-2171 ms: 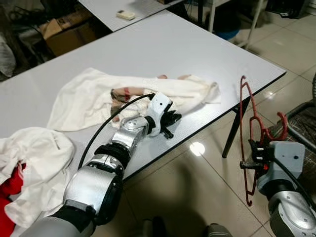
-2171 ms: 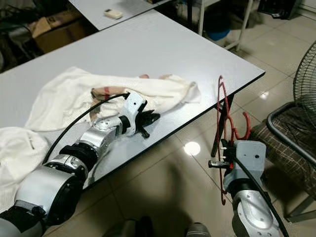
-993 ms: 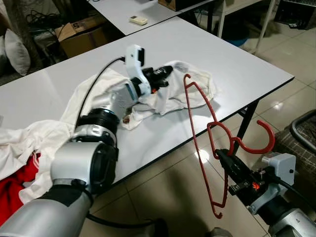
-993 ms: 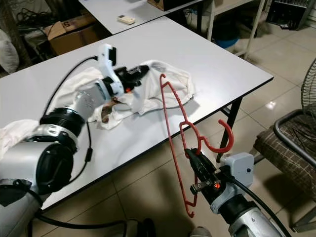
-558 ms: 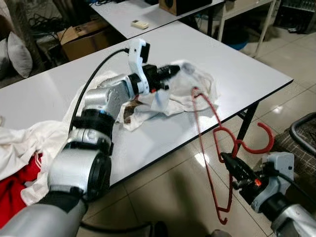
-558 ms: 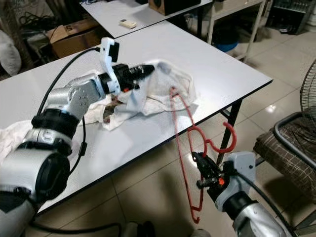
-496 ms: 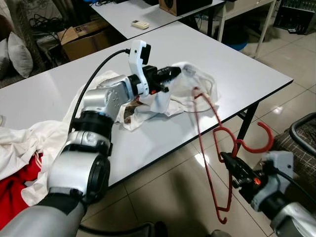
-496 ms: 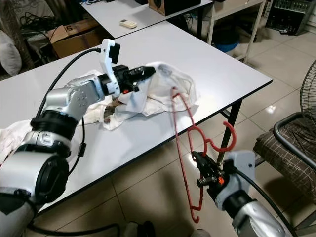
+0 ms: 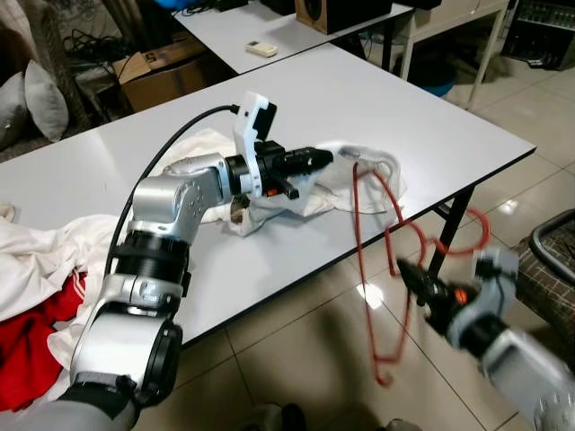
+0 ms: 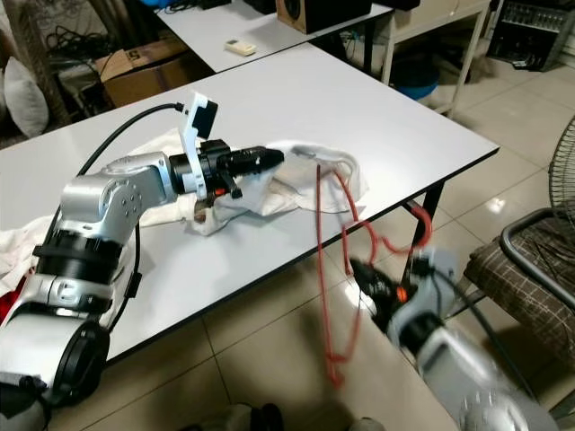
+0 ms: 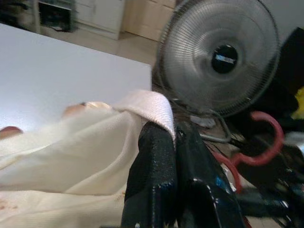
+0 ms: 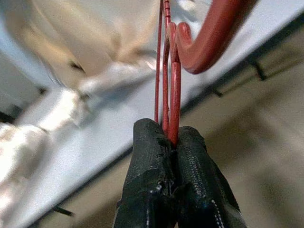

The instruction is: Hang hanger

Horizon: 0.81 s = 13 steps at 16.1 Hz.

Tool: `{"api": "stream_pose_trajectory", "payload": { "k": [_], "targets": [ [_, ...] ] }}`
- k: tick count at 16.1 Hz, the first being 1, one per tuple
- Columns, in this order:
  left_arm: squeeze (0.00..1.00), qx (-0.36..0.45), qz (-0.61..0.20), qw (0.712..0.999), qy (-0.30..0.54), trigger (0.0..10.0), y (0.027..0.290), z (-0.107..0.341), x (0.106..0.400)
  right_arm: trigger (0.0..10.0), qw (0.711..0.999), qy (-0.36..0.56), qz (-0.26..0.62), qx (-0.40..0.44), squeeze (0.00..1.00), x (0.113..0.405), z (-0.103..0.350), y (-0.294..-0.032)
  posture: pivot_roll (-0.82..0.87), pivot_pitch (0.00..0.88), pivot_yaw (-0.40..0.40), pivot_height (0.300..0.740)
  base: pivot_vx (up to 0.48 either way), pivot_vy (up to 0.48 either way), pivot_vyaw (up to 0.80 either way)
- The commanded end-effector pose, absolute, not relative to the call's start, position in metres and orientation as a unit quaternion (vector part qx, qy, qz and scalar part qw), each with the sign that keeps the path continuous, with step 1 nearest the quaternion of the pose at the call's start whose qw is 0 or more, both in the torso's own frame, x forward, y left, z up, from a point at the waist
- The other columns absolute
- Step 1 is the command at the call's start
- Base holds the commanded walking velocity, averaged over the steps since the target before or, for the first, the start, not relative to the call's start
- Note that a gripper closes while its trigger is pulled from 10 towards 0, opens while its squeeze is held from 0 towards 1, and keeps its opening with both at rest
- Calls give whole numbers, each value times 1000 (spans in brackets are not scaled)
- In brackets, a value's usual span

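Claws at work over the white surface (image 9: 422, 108) — left claw (image 9: 310, 162) pinching cream garment (image 9: 355, 184), right claw (image 12: 168, 137) clamped on red hanger (image 9: 386, 242) just beside it.

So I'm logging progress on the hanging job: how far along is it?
Done: both pick-ups. The right gripper is shut on the red hanger, and the left gripper is shut on an edge of the white garment, lifting it off the table. In hand: the hanger's upper end is close to the raised cloth. Left: getting the hanger inside the garment, then hanging it.
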<state>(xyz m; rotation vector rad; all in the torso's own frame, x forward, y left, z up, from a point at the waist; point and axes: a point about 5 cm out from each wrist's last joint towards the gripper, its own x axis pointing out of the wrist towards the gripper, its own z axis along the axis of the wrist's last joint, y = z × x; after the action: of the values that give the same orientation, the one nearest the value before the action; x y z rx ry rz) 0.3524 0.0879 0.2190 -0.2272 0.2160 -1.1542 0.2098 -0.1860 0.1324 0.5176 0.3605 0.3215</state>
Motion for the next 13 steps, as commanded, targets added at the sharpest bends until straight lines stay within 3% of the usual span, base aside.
{"api": "stream_pose_trajectory", "payload": {
  "k": [1, 6, 10, 11, 13],
  "targets": [
    [0, -99, -545, 826, 104, 0, 91, 220, 348, 10000, 928, 172, 176, 279, 0, 217, 137, -184, -91, 7, 157, 740, 0, 0, 0],
    [0, -53, -518, 838, 166, 0, 103, 185, 338, 10000, 923, 99, 146, 341, 0, 251, 160, -188, -88, 6, 153, 740, 0, 0, 0],
    [0, -57, -548, 810, 202, 0, 89, 166, 313, 10000, 875, 62, 141, 458, 0, 280, 162, -148, -78, 1, 151, 740, 0, 0, 0],
    [0, -61, -551, 807, 202, 0, 87, 166, 312, 10000, 872, 60, 139, 466, 0, 283, 162, -146, -78, 1, 151, 740, 0, 0, 0],
    [0, -76, -569, 792, 208, 0, 82, 166, 303, 10000, 836, 33, 106, 537, 0, 298, 165, -148, -72, 4, 151, 740, 0, 0, 0]
  ]
}}
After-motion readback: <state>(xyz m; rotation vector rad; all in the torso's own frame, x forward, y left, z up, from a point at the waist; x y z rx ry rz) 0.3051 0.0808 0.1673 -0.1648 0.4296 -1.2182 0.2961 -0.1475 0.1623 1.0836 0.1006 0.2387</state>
